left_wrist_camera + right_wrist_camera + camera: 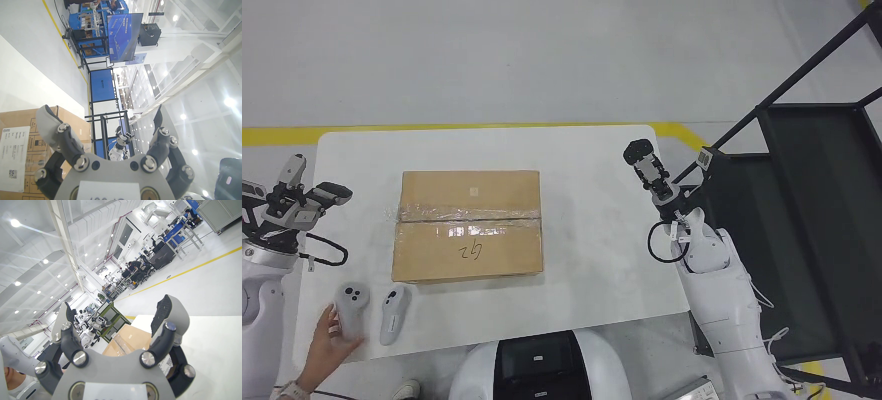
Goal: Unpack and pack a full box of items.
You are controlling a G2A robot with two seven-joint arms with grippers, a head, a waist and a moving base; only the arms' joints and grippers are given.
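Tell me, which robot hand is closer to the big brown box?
Left. The left gripper is just off one end of the box. The right gripper is beyond the opposite end, with a clearly wider gap.

Bright, even overhead light floods the top view. The white table [592, 170] is almost shadowless, and the cardboard box [468, 225] casts only a thin, soft shadow along its 6 o'clock edge. The clear tape [470, 212] across the box gives off a pale sheen. In the left wrist view, ceiling lamps [229, 102] flare into streaks and milky haze. The right wrist view's lamps [15, 222] bloom likewise. Straight beams bow toward the edges of both wrist views.
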